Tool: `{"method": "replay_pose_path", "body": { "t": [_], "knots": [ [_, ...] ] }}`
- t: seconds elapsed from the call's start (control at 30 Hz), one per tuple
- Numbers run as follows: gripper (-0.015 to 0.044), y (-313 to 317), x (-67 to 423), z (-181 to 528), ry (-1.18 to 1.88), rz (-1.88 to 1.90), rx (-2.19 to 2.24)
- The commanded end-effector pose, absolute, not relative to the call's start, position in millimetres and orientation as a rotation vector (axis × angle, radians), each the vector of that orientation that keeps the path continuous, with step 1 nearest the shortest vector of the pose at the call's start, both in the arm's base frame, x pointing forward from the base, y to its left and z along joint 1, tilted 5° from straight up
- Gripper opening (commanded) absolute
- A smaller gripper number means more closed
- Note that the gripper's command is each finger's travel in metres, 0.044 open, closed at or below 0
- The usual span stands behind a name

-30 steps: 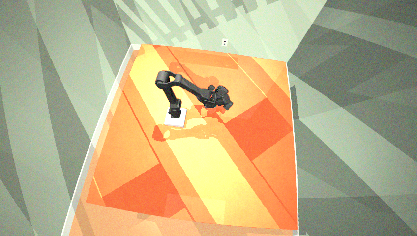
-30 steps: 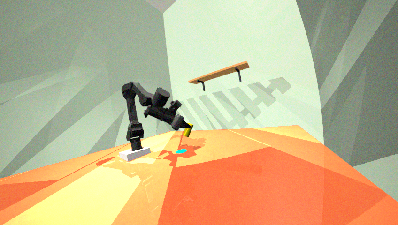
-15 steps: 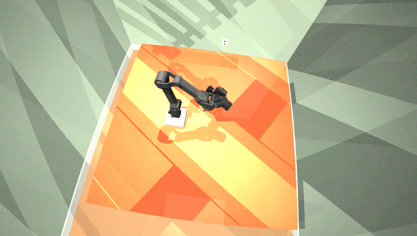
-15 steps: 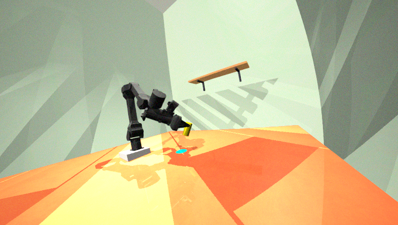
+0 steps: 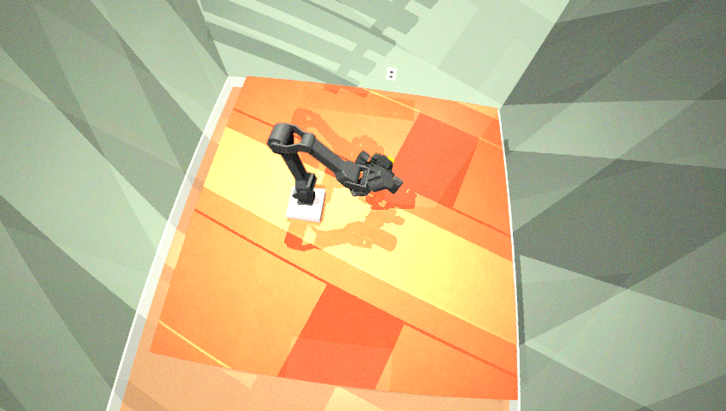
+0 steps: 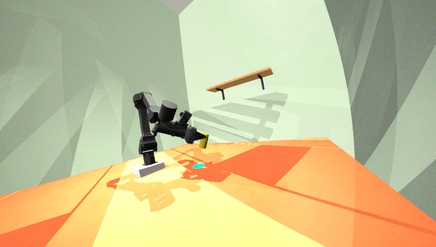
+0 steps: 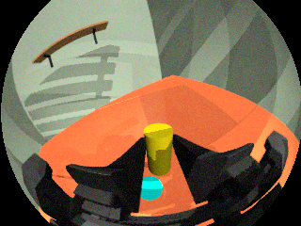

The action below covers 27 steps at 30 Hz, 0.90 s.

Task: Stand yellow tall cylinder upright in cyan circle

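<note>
Top view: the arm reaches from its white base (image 5: pixel 315 212) toward the upper middle of the frame, and only a speck of the yellow cylinder (image 5: pixel 389 162) shows past the wrist; the cyan circle is hidden under the arm.

Exterior view: the claw (image 6: pixel 198 137), at frame centre, is partly closed on the cylinder (image 6: pixel 203 140), which hangs nearly upright, slightly tilted, well above the orange desk (image 6: pixel 306 189). The cyan circle (image 6: pixel 198 165) lies on the desk below the cylinder in the frame. A wooden shelf (image 6: pixel 241 78) sits on the wall at upper right.

Wrist view: the cylinder (image 7: pixel 158 149) stands between the dark fingers, with the circle (image 7: pixel 150 188) just below it in the frame, something the top view cannot show.

The carrying step looks nearly finished. The next move probably calls for squaring the cylinder over the circle, lowering until its base rests flat, then opening and backing away.
</note>
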<state>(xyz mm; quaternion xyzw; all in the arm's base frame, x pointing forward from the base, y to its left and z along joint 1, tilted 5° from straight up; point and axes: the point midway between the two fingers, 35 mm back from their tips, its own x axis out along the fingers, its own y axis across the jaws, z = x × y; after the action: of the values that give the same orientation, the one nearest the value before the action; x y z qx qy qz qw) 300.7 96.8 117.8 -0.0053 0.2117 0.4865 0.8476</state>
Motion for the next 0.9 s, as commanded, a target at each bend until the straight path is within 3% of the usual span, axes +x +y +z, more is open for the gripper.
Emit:
{"method": "replay_pose_path", "body": {
  "t": [0.0, 0.87],
  "knots": [
    [0.0105, 96.0, 298.5, 119.6, 0.424, 1.034, -0.001],
    [0.0105, 87.9, 281.0, 124.9, 0.282, 1.078, 0.024]
  ]
}}
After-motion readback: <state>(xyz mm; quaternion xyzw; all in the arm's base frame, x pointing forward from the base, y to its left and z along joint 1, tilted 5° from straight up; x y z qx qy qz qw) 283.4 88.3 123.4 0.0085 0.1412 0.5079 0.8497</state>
